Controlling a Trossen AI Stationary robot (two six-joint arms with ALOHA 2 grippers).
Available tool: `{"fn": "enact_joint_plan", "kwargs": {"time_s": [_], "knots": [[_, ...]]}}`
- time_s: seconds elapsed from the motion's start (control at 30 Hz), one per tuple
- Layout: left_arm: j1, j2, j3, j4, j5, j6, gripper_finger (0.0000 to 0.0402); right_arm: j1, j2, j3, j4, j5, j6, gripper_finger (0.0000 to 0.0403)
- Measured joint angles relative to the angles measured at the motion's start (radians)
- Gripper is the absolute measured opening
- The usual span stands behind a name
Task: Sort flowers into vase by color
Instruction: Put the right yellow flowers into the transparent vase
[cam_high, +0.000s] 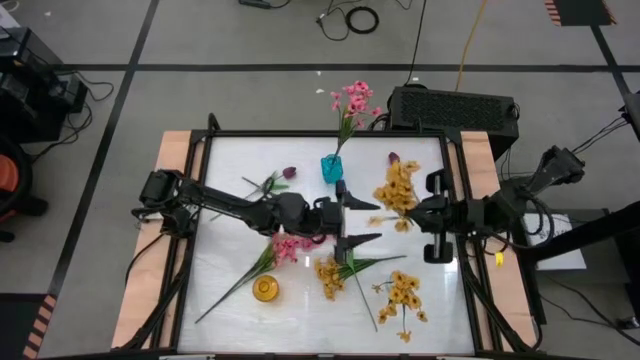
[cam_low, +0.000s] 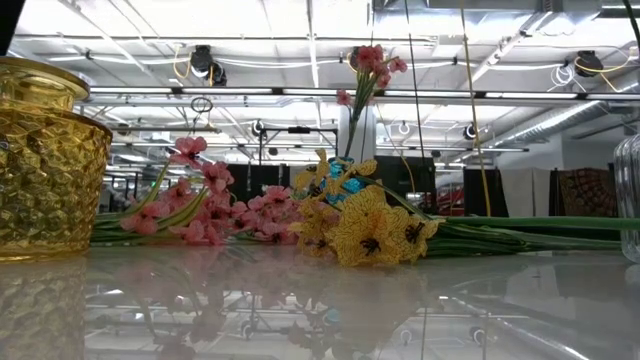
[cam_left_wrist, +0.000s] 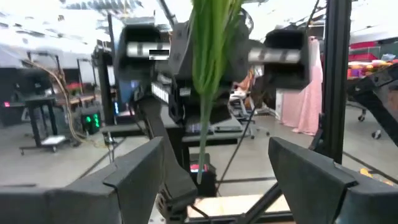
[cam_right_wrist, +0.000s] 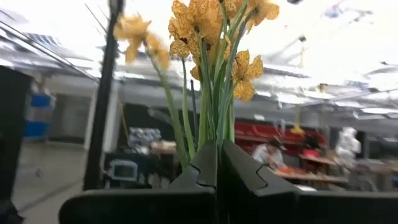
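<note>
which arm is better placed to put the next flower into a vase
Right. The right gripper is shut on a yellow spray held upright. The left gripper is open near the blue vase, gripping nothing.

Both arms were dark, near-black, built of jointed segments with rounded housings at the joints. The left arm (cam_high: 215, 202) carried bundled black cables along its base end. The right arm (cam_high: 520, 200) ended in a blocky wrist section with a small yellow mark beside it. The left gripper (cam_left_wrist: 214, 171) had broad, flat, matte grey-black fingers with angled edges; the right gripper (cam_right_wrist: 217, 165) had notched inner faces.
</note>
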Motion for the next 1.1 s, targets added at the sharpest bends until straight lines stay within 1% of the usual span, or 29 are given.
{"fn": "enact_joint_plan", "kwargs": {"time_s": [0.1,0.2,0.3,0.37,0.43,0.53,0.67,0.77,0.93,1.1], "knots": [[0.001,0.04,0.024,0.011,0.0,-0.04,0.0294,-0.007,0.028,0.0,0.067,-0.049,0.0,0.0],[0.005,0.071,0.048,0.025,0.005,-0.042,0.0294,-0.008,0.049,0.0,0.082,-0.052,0.001,0.0],[0.007,0.103,0.061,0.083,0.064,-0.044,0.0294,-0.01,0.069,0.0,0.085,-0.052,0.004,0.0],[0.007,0.123,0.073,0.117,0.078,-0.045,0.0294,-0.014,0.079,0.0,0.093,-0.052,0.004,0.0],[0.007,0.126,0.08,0.118,0.083,-0.061,0.0294,-0.021,0.088,0.0,0.094,-0.052,0.004,0.0],[0.017,0.135,0.097,0.121,0.134,-0.086,0.0294,-0.039,0.101,0.0,0.103,-0.056,0.004,0.0],[0.032,0.151,0.123,0.117,0.178,-0.119,0.0294,-0.065,0.11,0.0,0.112,-0.115,0.004,0.0],[0.039,0.156,0.128,0.109,0.205,-0.123,0.0293,-0.079,0.11,0.0,0.108,-0.127,0.004,0.0],[0.045,0.171,0.13,0.102,0.208,-0.129,0.0267,-0.087,0.112,0.0,0.092,-0.127,0.004,0.0],[0.046,0.17,0.13,0.097,0.216,-0.124,0.0218,-0.092,0.112,0.0,0.08,-0.13,0.027,0.0]]}}
